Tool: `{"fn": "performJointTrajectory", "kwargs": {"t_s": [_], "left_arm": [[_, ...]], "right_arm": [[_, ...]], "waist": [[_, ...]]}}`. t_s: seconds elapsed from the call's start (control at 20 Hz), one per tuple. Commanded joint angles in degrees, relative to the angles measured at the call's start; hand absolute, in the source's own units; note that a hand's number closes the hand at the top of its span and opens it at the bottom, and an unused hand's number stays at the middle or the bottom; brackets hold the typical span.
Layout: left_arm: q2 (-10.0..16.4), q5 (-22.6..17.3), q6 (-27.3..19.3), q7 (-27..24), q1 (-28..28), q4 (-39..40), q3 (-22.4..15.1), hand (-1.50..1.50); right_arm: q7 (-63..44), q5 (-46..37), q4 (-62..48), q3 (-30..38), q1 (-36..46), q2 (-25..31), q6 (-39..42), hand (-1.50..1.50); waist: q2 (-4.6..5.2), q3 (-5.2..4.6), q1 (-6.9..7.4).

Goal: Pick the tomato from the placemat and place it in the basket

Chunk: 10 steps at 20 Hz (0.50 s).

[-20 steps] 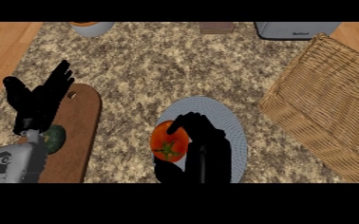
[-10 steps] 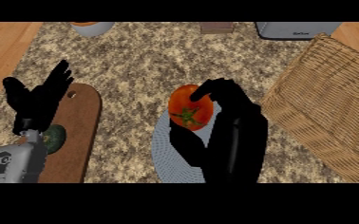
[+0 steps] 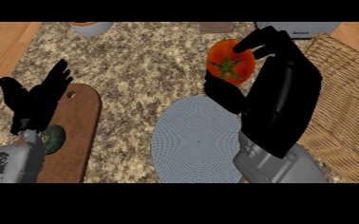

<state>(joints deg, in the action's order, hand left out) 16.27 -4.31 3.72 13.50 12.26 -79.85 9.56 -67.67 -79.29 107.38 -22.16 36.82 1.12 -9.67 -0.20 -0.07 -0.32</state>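
Head view: my right hand (image 3: 280, 95) has the tomato (image 3: 229, 62) in its grasp. The fingers (image 3: 261, 40) curl over the top of the fruit and the thumb (image 3: 224, 98) hooks beneath it. The tomato's green stem star faces the camera. It shows at about 1 o'clock from the round grey placemat (image 3: 193, 147), just off the mat's upper rim, and the mat itself carries nothing. I cannot tell how high above the worktop (image 3: 140, 61) the fruit sits.

The wicker basket (image 3: 340, 99) lies at 3 o'clock from the tomato, partly hidden behind my right forearm, and the tomato is short of its rim.

My left hand (image 3: 38, 99) rests at 9 o'clock in the view, fingers spread and straight, holding nothing. It overlaps the left edge of a brown cutting board (image 3: 79, 123). A dark green round item (image 3: 53, 138) sits on that board just below the hand.

Along the 12 o'clock edge I see a grey bowl (image 3: 91, 27), a small brown block (image 3: 216, 27) and a grey appliance (image 3: 303, 29).
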Motion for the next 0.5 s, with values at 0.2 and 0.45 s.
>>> {"fn": "performJointTrajectory", "kwargs": {"t_s": [0.2, 0.45], "left_arm": [[0.50, -0.23, 0.62, -2.53, -0.60, 1.89, 1.34, 0.00], [-1.63, 0.99, -1.32, 0.29, -1.85, -2.30, -0.60, 0.00]], "right_arm": [[-1.60, 1.09, 2.35, 14.86, 0.78, 5.19, 12.81, 1.50], [2.27, 3.52, 5.28, 21.17, -1.94, 6.75, 14.45, 1.50]], "waist": [[0.07, 0.03, -0.43], [0.04, 0.07, 0.15]]}}
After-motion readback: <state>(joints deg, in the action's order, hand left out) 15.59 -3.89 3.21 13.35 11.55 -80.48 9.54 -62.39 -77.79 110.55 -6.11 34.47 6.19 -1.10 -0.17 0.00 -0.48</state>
